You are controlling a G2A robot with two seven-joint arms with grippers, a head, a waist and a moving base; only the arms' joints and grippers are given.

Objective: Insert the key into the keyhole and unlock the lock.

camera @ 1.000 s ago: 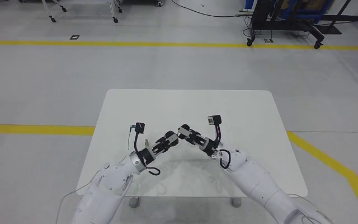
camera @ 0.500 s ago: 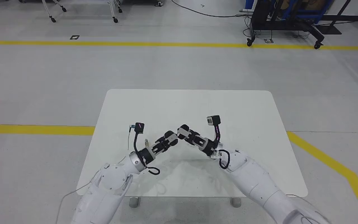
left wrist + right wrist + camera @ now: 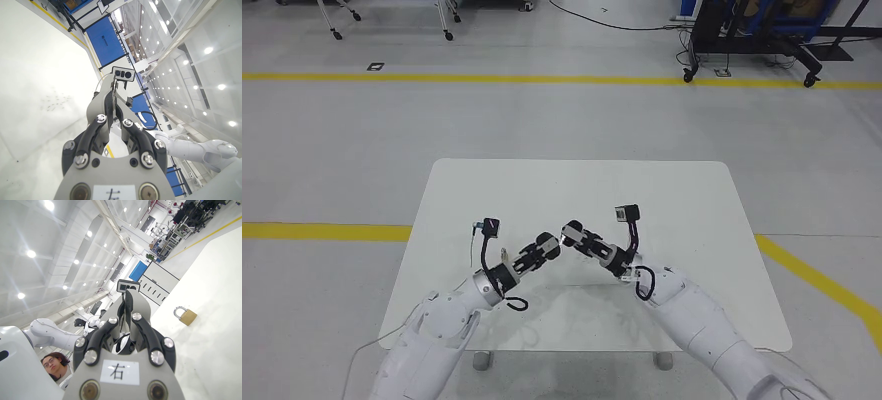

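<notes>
Over the middle of the white table (image 3: 642, 190) my two grippers meet tip to tip. My left gripper (image 3: 550, 241) (image 3: 114, 83) is shut on a thin metal key (image 3: 113, 94), seen edge-on between its pads. My right gripper (image 3: 568, 230) (image 3: 127, 294) faces it with its fingers pressed together; I cannot tell whether anything sits between them. A brass padlock (image 3: 186, 314) with a silver shackle lies flat on the table beside and below the left gripper, with no gripper touching it.
Both arms come in from the table's near edge. The table's far edge (image 3: 582, 162) and right corner (image 3: 722, 170) lie well beyond the grippers. Yellow floor lines (image 3: 542, 78) run behind the table.
</notes>
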